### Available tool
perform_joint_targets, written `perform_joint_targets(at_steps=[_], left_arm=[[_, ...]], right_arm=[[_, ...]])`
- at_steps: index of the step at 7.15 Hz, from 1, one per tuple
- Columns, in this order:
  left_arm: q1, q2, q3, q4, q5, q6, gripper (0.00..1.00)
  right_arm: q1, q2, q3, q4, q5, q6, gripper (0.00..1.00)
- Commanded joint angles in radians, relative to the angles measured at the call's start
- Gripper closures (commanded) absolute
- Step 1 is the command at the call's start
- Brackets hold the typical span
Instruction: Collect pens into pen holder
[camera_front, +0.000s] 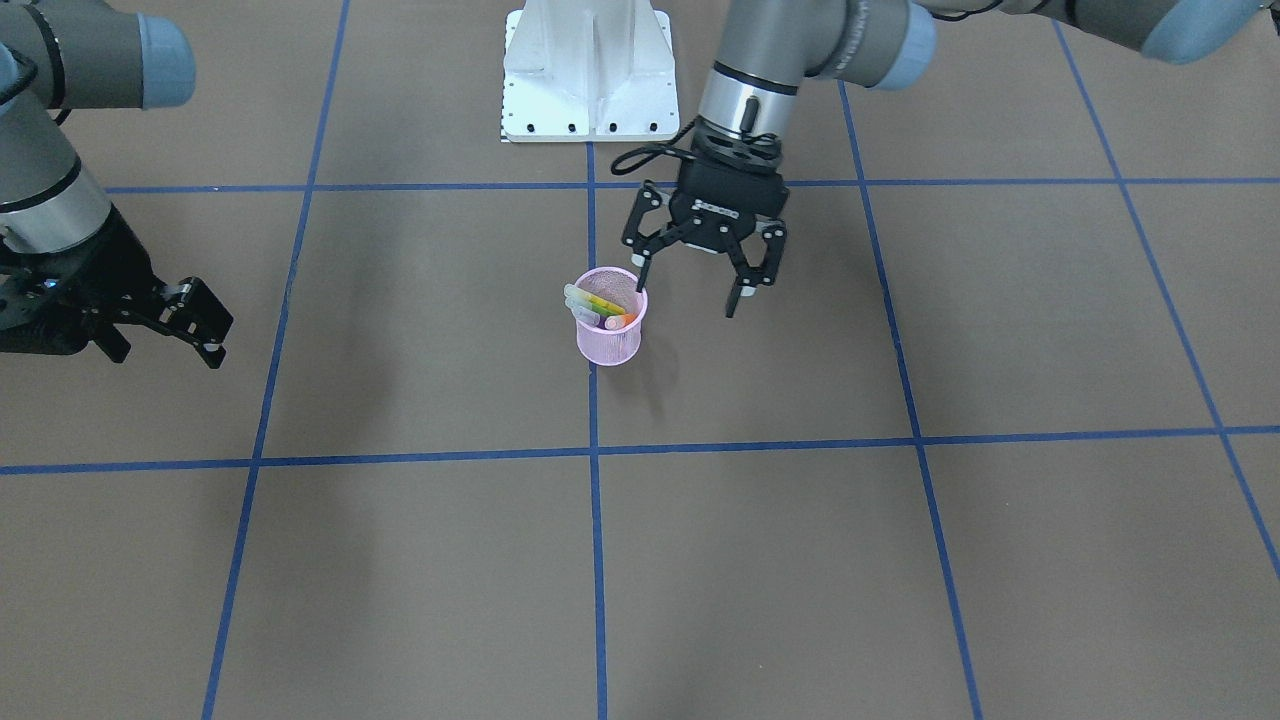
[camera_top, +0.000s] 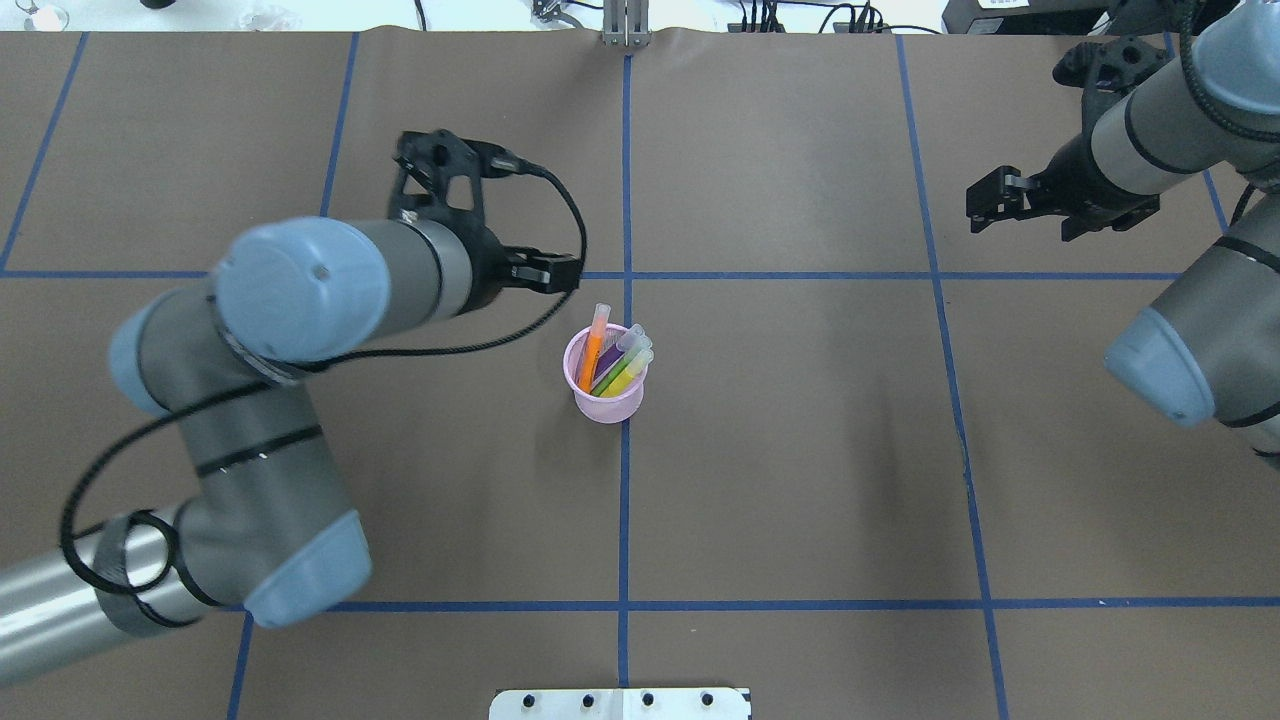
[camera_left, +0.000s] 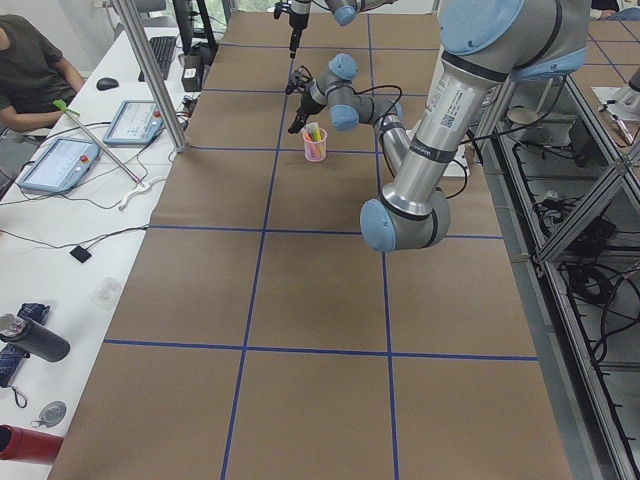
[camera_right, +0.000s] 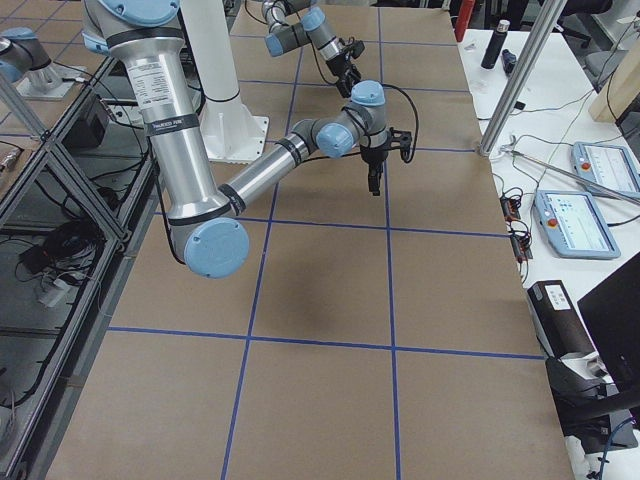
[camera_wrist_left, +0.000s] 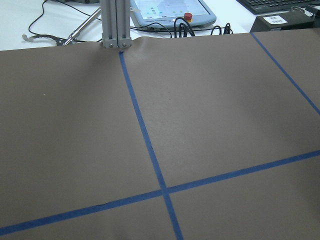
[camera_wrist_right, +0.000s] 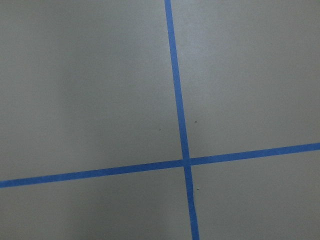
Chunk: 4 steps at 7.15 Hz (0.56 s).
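The pink wire-mesh pen holder (camera_front: 611, 338) stands upright at the table's middle, on a blue tape line; it also shows in the overhead view (camera_top: 605, 398). An orange pen (camera_top: 592, 348), a purple pen (camera_top: 607, 362), a green pen (camera_top: 618, 375) and a yellowish pen (camera_top: 634, 362) stand inside it, pale caps up. My left gripper (camera_front: 688, 290) hovers beside the holder's rim, open and empty. My right gripper (camera_front: 163, 338) is open and empty, far off to the side. No pen lies on the table.
Brown paper with a blue tape grid (camera_front: 594, 452) covers the table. The white robot base (camera_front: 588, 70) stands at the table's robot side. The right wrist view shows only paper and tape lines. An operator's desk with tablets (camera_left: 70, 160) lies beyond the far edge.
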Motion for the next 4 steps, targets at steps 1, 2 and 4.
perform_joint_targets(at_steps=[1, 2, 4], left_arm=[[-0.243, 0.173, -0.062, -0.005, -0.335, 0.133, 0.01], [-0.338, 0.260, -0.073, -0.009, -0.415, 0.291, 0.01], [-0.535, 0.366, -0.062, 0.001, -0.596, 0.535, 0.01]], right_arm=[[0.126, -0.065, -0.013, 0.000, 0.090, -0.185, 0.02], [0.210, -0.086, -0.042, -0.002, 0.155, -0.290, 0.02], [0.387, -0.131, -0.125, -0.002, 0.249, -0.546, 0.02]])
